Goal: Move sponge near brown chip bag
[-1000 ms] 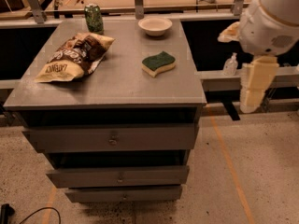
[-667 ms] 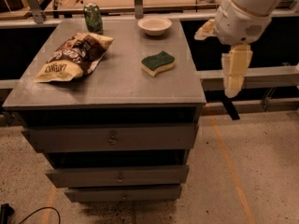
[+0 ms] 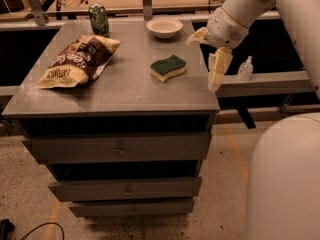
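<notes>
The sponge [image 3: 168, 67], dark green on top with pale yellow foam below, lies on the right half of the grey cabinet top [image 3: 125, 91]. The brown chip bag [image 3: 79, 60], crinkled with pale yellow ends, lies on the left half, well apart from the sponge. My gripper [image 3: 207, 54] hangs at the cabinet's right edge, just right of the sponge and above the surface. Its pale fingers [image 3: 218, 70] are spread apart and hold nothing.
A green can [image 3: 99, 19] stands at the back left of the top and a white bowl [image 3: 164, 27] at the back right. The cabinet has drawers [image 3: 120, 147] below. A small clear bottle [image 3: 245, 69] sits on a ledge to the right. My white body [image 3: 285, 179] fills the lower right.
My arm has swung left from beside the cabinet, bringing the gripper to the cabinet's right edge, closer to the sponge. The sponge, bag, can and bowl have not moved.
</notes>
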Motion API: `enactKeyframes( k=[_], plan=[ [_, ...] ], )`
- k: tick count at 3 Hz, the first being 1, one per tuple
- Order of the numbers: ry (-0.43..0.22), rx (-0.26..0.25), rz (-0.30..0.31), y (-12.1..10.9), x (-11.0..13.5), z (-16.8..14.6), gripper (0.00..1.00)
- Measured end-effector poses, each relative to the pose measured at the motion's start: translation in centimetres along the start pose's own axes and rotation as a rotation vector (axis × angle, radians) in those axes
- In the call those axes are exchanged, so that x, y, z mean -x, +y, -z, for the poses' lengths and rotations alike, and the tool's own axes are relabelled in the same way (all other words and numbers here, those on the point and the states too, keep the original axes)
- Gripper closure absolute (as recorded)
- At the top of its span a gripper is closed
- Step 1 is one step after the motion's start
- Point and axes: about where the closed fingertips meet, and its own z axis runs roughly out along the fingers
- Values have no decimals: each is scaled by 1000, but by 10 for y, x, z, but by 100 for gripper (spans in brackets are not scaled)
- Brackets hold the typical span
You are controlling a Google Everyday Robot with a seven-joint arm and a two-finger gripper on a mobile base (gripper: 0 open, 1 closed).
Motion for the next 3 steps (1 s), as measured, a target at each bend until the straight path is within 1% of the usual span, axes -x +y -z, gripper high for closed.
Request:
enactKeyframes(
  k=[1, 2, 3],
  plan=[
    [-116, -34, -11, -34, 3, -22, 0],
    [-120, -57, -12, -41, 4, -24, 0],
    [-100, -69, -79, -60, 0, -35, 0]
  ],
)
